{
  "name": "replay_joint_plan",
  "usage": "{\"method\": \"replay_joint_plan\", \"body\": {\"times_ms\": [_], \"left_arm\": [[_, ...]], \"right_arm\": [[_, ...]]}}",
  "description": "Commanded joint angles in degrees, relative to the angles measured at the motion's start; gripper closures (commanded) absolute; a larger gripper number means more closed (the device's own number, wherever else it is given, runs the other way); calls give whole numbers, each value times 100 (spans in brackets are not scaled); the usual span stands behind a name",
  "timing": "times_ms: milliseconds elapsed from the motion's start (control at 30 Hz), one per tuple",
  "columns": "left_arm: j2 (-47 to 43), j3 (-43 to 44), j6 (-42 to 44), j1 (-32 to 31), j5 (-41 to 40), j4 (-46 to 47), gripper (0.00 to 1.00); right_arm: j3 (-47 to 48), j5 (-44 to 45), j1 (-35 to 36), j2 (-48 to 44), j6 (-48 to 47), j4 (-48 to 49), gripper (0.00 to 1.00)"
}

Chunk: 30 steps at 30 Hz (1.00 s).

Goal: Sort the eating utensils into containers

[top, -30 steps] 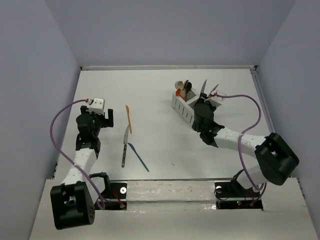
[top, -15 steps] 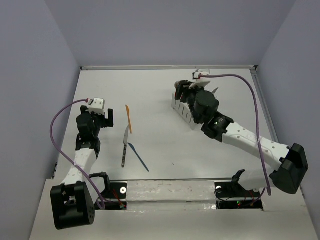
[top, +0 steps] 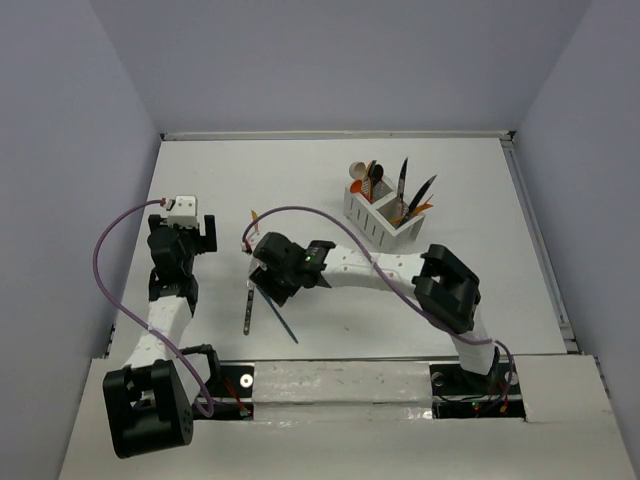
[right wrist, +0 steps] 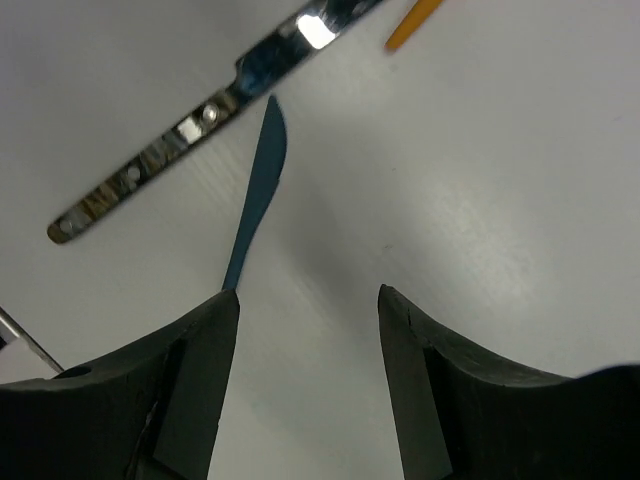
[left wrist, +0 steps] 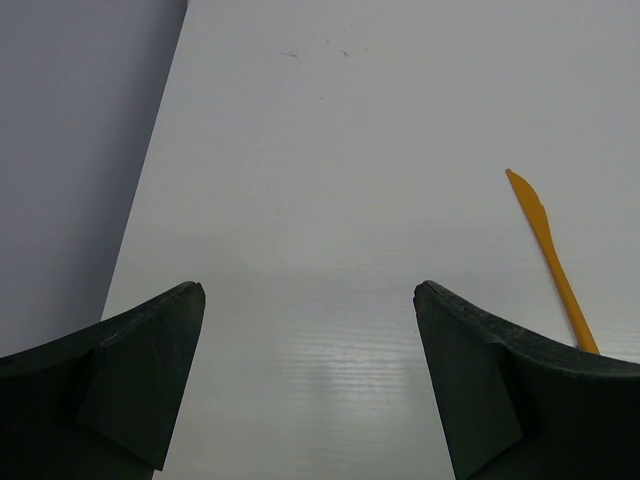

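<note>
Three utensils lie loose at left centre: an orange knife [top: 254, 215], a silver knife [top: 247, 308] and a blue knife [top: 284, 323]. My right gripper [top: 268, 292] reaches across to them, open and empty. In the right wrist view it [right wrist: 308, 300] hovers just above the table, and the blue knife [right wrist: 256, 190] runs under its left finger, with the silver knife [right wrist: 200, 120] beyond. My left gripper [top: 197, 235] is open and empty at the far left; its view [left wrist: 310, 295] shows the orange knife [left wrist: 550, 260] to the right. The white caddy [top: 385, 222] at the back right holds several utensils upright.
Grey walls close in the table on the left, back and right. The right arm [top: 370, 268] lies stretched across the middle of the table, with its purple cable [top: 300, 212] looping above it.
The right arm has swung from the caddy at the back right across to the loose knives at left centre, with open jaws. The left gripper has shifted slightly left.
</note>
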Motion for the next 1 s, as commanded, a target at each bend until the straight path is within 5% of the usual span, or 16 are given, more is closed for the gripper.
{"method": "replay_joint_plan", "body": {"times_ms": [0,500,633,700,733,967], "left_arm": [[8,66,-60,63,-214,380,1],[-71,13,-16,72,-90,406,1],[-71,13,-16,72,-82,415,1],[-79,4,-7,72,-82,415,1],[-79,-5,-16,81,-82,415,1],[-115,-14,-7,81,-81,415,1]], "right_arm": [[612,-443,340,238,-54,-829,36],[736,4,727,1276,640,-1356,43],[736,23,727,1487,764,-1611,63],[648,145,727,1549,886,-1664,93],[648,146,727,1541,957,-1690,100],[60,1188,727,735,1685,-1708,100]]}}
